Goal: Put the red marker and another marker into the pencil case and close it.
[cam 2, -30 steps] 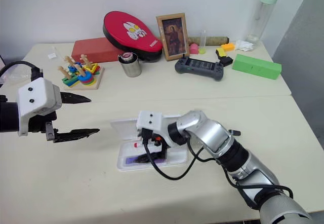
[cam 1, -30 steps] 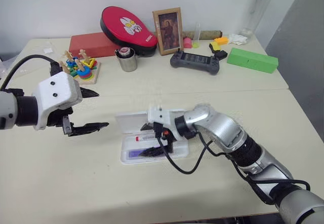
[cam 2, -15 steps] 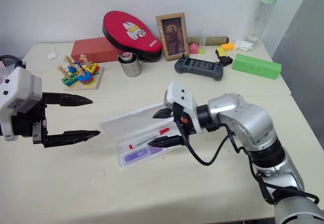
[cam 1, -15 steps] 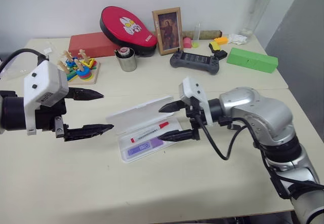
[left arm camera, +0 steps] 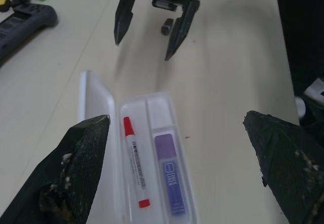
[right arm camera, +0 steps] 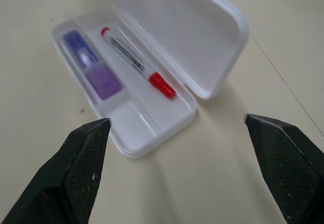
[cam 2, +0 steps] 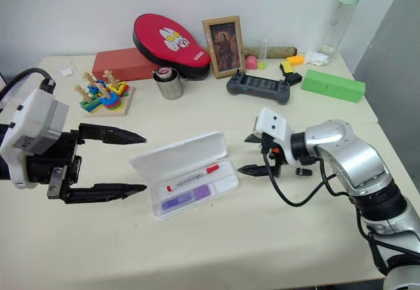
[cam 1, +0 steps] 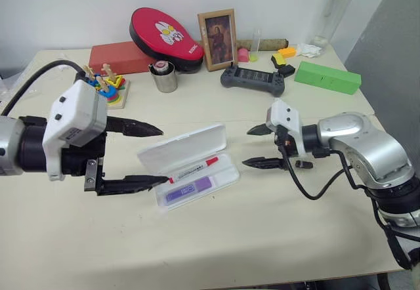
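The white pencil case [cam 1: 226, 172] lies open in the middle of the table, its lid [cam 1: 184, 147] tilted back. In its far compartment lies the red marker [cam 1: 191, 170], and the short purple marker [cam 1: 189, 189] lies in the near one. My left gripper [cam 1: 162, 156] is open at the case's left end, one finger over the lid corner and the other beside the tray, holding nothing. To the right of the case my right gripper [cam 1: 247, 147] hangs open and empty, a short gap away, pointing toward it.
A small dark cap-like piece [cam 1: 300, 165] lies under my right wrist. Along the back stand a green box [cam 1: 327, 77], game controller [cam 1: 252, 79], metal cup [cam 1: 164, 77], photo frame [cam 1: 218, 39], red pad [cam 1: 164, 37] and stacking toy [cam 1: 105, 88].
My right gripper pulled out of the case's tray and swung away to the right, empty. The case turned slightly. My left gripper moved right, up to the case's left end.
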`<state>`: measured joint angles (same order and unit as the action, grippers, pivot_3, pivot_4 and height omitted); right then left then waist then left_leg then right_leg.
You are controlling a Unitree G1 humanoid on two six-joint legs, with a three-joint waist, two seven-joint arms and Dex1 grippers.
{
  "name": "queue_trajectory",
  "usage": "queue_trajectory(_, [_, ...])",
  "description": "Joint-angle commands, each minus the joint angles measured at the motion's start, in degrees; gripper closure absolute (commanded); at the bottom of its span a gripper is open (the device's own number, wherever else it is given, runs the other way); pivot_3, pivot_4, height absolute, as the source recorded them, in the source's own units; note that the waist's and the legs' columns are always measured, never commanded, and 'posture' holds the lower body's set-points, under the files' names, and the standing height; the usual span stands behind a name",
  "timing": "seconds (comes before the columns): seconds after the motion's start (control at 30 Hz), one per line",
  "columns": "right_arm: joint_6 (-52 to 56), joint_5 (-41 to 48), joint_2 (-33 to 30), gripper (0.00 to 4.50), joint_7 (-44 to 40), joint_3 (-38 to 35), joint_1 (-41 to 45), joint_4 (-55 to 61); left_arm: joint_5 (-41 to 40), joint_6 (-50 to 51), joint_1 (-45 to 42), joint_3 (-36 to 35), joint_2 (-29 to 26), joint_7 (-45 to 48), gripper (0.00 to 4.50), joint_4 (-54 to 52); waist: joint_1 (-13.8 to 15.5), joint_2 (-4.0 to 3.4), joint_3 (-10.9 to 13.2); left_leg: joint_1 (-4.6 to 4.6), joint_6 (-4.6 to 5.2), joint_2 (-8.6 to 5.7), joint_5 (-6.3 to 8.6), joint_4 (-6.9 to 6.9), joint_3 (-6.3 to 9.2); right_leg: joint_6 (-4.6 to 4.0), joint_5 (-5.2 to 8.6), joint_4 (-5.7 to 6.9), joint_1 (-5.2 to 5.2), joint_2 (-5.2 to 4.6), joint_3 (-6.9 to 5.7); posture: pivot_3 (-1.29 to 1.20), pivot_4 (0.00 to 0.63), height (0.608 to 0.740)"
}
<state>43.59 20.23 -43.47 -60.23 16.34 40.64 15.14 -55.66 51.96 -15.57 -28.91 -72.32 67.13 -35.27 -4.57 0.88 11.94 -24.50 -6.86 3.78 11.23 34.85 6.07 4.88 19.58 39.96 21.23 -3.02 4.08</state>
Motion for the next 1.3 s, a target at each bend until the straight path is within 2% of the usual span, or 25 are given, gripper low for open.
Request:
queue_trajectory(0.03, [-6.4, -3.62, -4.06, 0.06, -2.93, -0.27, -1.82, -2.06, -2.62, 0.19, 0.69, 0.34, -0.79, 0.48, 0.0, -2.62, 0.05, 0.0, 0.0, 0.0, 0.0, 0.0, 0.0, 0.0, 0.0, 0.0, 0.0, 0.0, -0.02, 0.0, 0.0, 0.0, 0.15, 0.74])
queue_trajectory(0.17, [-14.47, -9.75, -7.47, 0.06, -4.3, 1.26, -3.4, -8.67, -4.1, 0.04, 0.93, 0.59, -0.34, -0.52, 0.0, -3.37, 0.12, 0.0, 0.0, 0.0, 0.0, -0.01, 0.0, 0.04, -0.01, 0.0, 0.0, -0.01, -0.03, -0.01, 0.01, 0.0, 0.15, 0.74])
queue_trajectory(0.4, [-21.16, -14.47, -8.72, 0.06, -6.1, 0.69, -4.43, -17.94, -4.23, -0.43, 3.15, 1.08, -0.08, -1.24, 0.0, -5.35, -0.01, -0.01, 0.01, 0.01, 0.0, -0.01, 0.0, 0.03, -0.02, 0.0, 0.0, -0.01, -0.03, -0.01, 0.02, 0.0, 0.15, 0.74])
queue_trajectory(0.7, [-23.73, -14.66, -11.94, 0.06, -10.0, -1.89, -6.8, -20.58, -2.16, -1.7, 5.33, 1.09, 0.05, -2.82, 0.0, -6.3, 0.28, 0.0, 0.01, 0.01, 0.0, -0.01, 0.0, 0.06, -0.02, 0.0, 0.0, -0.01, -0.06, -0.01, 0.02, 0.0, 0.15, 0.74])
queue_trajectory(0.97, [-21.36, -14.47, -11.85, 0.06, -11.58, -2.93, -6.73, -25.56, -1.11, -2.71, 5.49, 2.07, 0.04, -3.88, 0.0, -6.28, 0.3, -0.01, 0.0, 0.03, 0.0, -0.01, -0.01, 0.07, -0.02, 0.0, 0.0, 0.0, -0.08, -0.01, 0.02, 0.0, 0.15, 0.74])
queue_trajectory(1.1, [-20.8, -15.01, -11.04, 0.73, -11.81, -2.49, -6.59, -28.09, -0.85, -3.03, 5.27, 2.62, 0.16, -4.59, 0.0, -6.24, 0.3, 0.0, 0.0, 0.03, 0.0, -0.01, -0.01, 0.08, -0.02, 0.0, 0.0, 0.0, -0.09, -0.01, 0.02, 0.0, 0.15, 0.74])
queue_trajectory(1.3, [-21.34, -16.19, -9.64, 2.26, -12.09, -1.94, -5.95, -30.83, -1.62, -3.13, 4.74, 2.76, 0.04, -5.49, 0.0, -6.38, 0.27, 0.0, 0.0, 0.07, 0.0, -0.01, -0.01, 0.1, -0.02, 0.0, 0.0, 0.01, -0.15, 0.0, 0.02, 0.0, 0.15, 0.74])
